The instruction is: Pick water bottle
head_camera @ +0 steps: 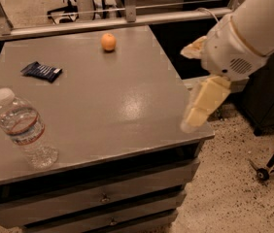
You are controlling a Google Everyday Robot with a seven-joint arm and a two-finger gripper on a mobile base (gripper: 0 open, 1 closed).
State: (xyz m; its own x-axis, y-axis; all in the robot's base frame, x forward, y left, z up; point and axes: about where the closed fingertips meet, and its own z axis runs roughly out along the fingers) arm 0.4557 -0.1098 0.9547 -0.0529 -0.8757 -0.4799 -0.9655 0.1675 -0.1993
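Two pale fingers [202,101] of the gripper [186,89] are spread wide apart, and they hold nothing. One finger points down past the right edge of the table [127,81], near its front right corner. The other finger sticks out higher up, over the same edge. The big white arm [253,28] comes in from beyond the table's right side.

The water bottle [23,130] stands upright on the table's front left part, close to the front edge and far from the claw. It is clear, with a white cap and a red band on its label. A dark blue packet [42,71] lies flat on the table's left side, farther back. A small orange [108,41] sits near the table's back edge. Two drawers [103,198] show in the table's front.
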